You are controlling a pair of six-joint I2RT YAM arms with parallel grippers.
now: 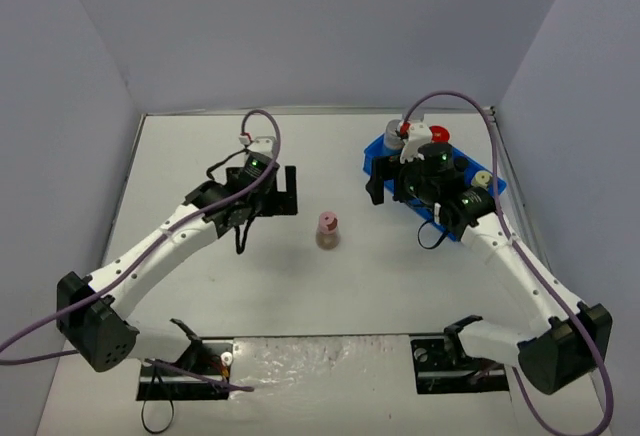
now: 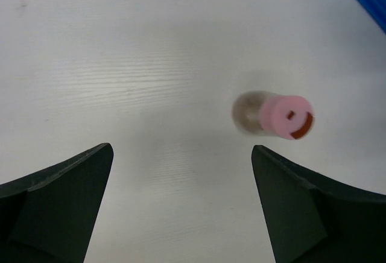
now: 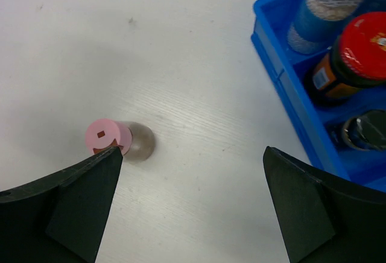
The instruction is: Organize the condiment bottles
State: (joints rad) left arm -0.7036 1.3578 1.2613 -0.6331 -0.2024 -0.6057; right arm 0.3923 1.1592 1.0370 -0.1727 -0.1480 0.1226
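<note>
Pink-lidded small clear jar (image 1: pixel 327 229) stands upright on the white table (image 1: pixel 400 296), just ahead and right of your left tool (image 2: pixel 182 147), which is spread and empty; your right tool (image 3: pixel 193 149), likewise spread, sits comparably near.

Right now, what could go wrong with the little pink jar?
The pink-lidded jar stands alone on the table, outside the blue tray. It looks narrow, so a finger of the open left gripper or the open right gripper brushing it might tip it and let it roll.
</note>
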